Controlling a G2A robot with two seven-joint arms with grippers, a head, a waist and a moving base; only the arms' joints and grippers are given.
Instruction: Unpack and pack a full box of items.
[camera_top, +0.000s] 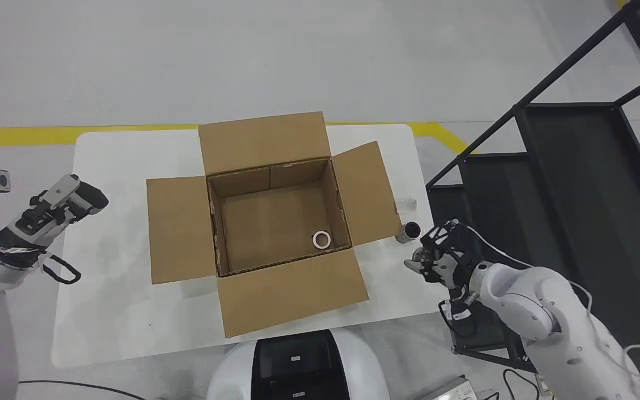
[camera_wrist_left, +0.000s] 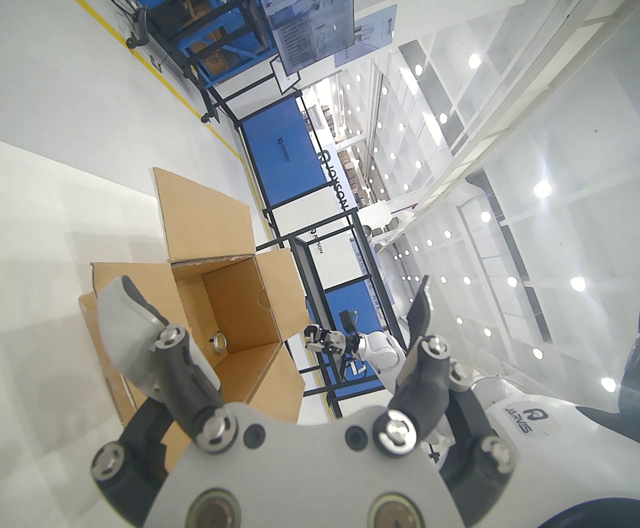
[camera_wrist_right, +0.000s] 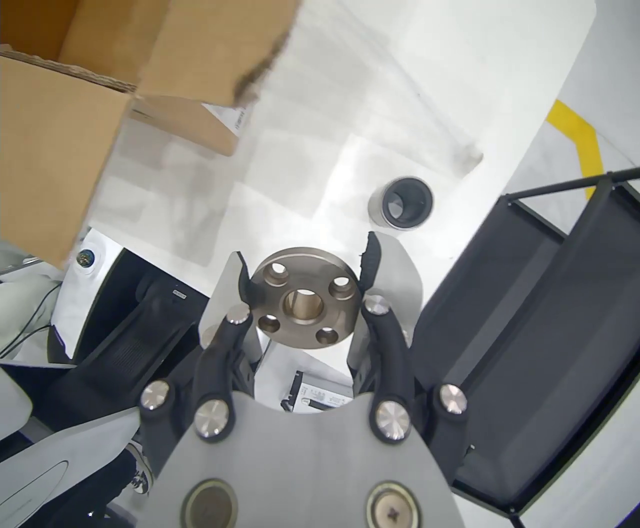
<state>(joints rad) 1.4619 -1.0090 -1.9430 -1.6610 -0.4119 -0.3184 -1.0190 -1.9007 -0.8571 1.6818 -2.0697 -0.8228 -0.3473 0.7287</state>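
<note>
Though its rim is partly covered, flange (camera_wrist_right: 305, 306): clamped in right gripper (camera_wrist_right: 306, 261)
Left gripper (camera_wrist_left: 272, 300): spread wide
Box (camera_top: 265, 142): ring (camera_top: 322, 239) seen inside

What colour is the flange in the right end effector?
Dull bronze-grey metal flange, best in right wrist view.

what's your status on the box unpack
Left gripper open. Right gripper shut on metal flange, bushing on table close by. One ring in box.

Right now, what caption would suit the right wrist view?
Right gripper holding a round bronze-coloured metal flange, a short grey metal cylinder on the white table beyond.
</note>
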